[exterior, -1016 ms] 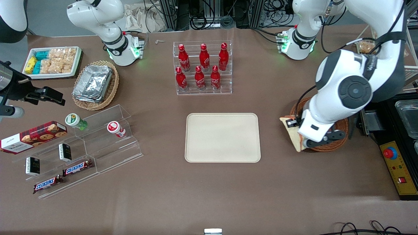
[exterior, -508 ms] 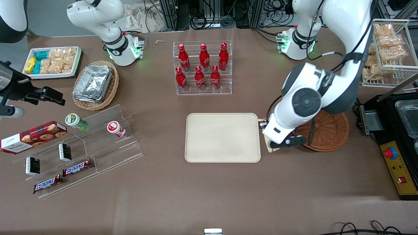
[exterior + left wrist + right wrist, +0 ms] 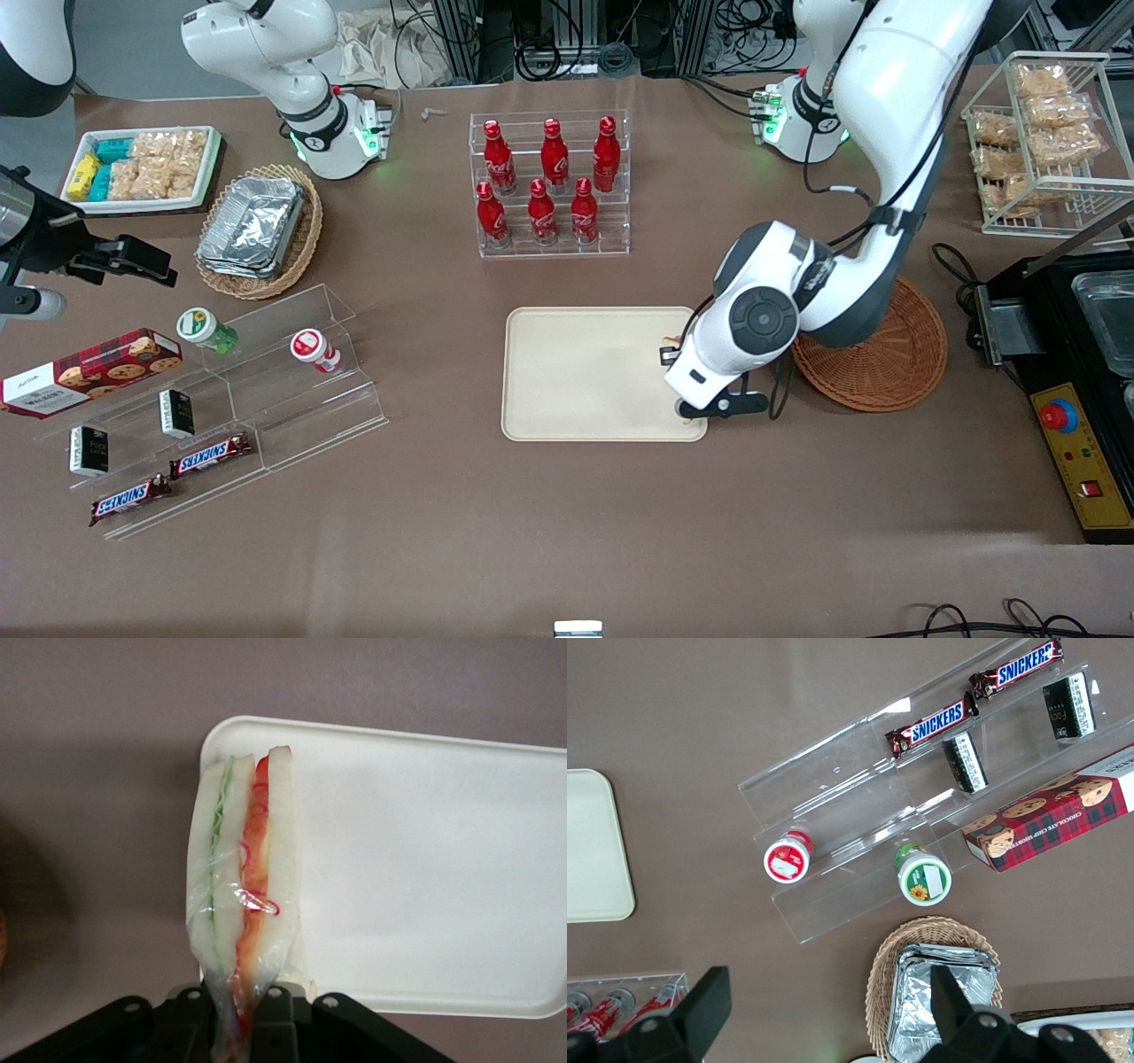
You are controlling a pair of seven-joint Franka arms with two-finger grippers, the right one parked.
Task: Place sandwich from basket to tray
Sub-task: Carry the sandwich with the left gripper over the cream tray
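Sandwich [image 3: 244, 895] first: you have it clamped in the left arm's gripper [image 3: 237, 1014], whose two dark fingers [image 3: 188, 1010] are closed narrowly on one end of the wedge. In the wrist view it stands edge-on, so you see three pale bread slices with a thin green layer between the left two and a red-orange layer between the right two, all under a clear film wrap.

The wedge sits over the tray [image 3: 585, 372], at the end of the tray closest to the basket [image 3: 886, 363]. In the wrist view it crosses the tray's rounded corner and short rim, with part of it over the cream surface and part over the brown table [image 3: 532, 532]. You cannot tell from either view whether its free end touches the tray or hangs just above it. From the front the arm's white wrist covers nearly all of the sandwich and the gripper.

The basket lies on the table just beside the tray, toward the working arm's end, apart from the gripper.

Farther from the front camera than the tray, a clear rack of red bottles [image 3: 549, 182] stands upright. Toward the parked arm's end you have a pale oval basket of foil trays [image 3: 257, 229], a white tray of snack packets [image 3: 142, 168], and a clear stepped stand [image 3: 301, 416] with Snickers bars [image 3: 211, 454] and a cookie box [image 3: 89, 370]. A wire rack of snack bags [image 3: 1041, 124] stands toward the working arm's end.
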